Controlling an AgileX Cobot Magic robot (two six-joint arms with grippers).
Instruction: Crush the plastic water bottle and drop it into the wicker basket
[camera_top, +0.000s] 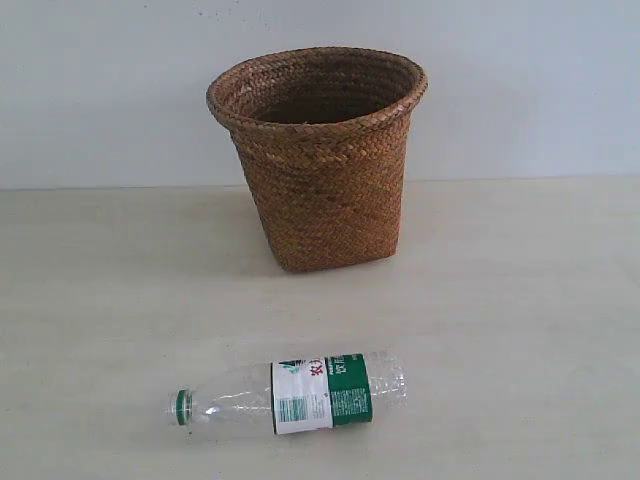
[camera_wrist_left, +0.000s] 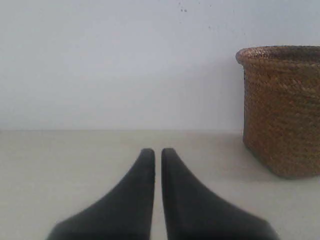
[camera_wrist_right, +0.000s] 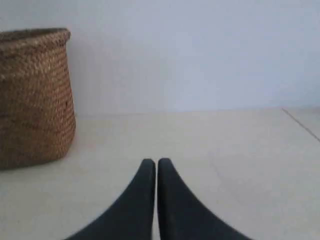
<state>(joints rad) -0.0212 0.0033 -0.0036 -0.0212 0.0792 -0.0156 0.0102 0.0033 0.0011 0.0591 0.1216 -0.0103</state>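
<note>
The plastic water bottle (camera_top: 290, 393) lies on its side near the table's front edge, green cap (camera_top: 181, 406) pointing left, green-and-white label round its middle. Behind it the wicker basket (camera_top: 320, 150) stands upright at the back centre. Neither gripper shows in the exterior view. In the left wrist view my left gripper (camera_wrist_left: 157, 152) is shut with nothing between its black fingers, and the wicker basket (camera_wrist_left: 282, 110) stands off to one side. My right gripper (camera_wrist_right: 157, 162) is also shut and empty, with the wicker basket (camera_wrist_right: 35, 95) at the other side. The bottle is hidden from both wrist views.
The pale table (camera_top: 520, 300) runs back to a plain white wall (camera_top: 100, 90). A seam in the table surface (camera_wrist_right: 302, 125) shows in the right wrist view.
</note>
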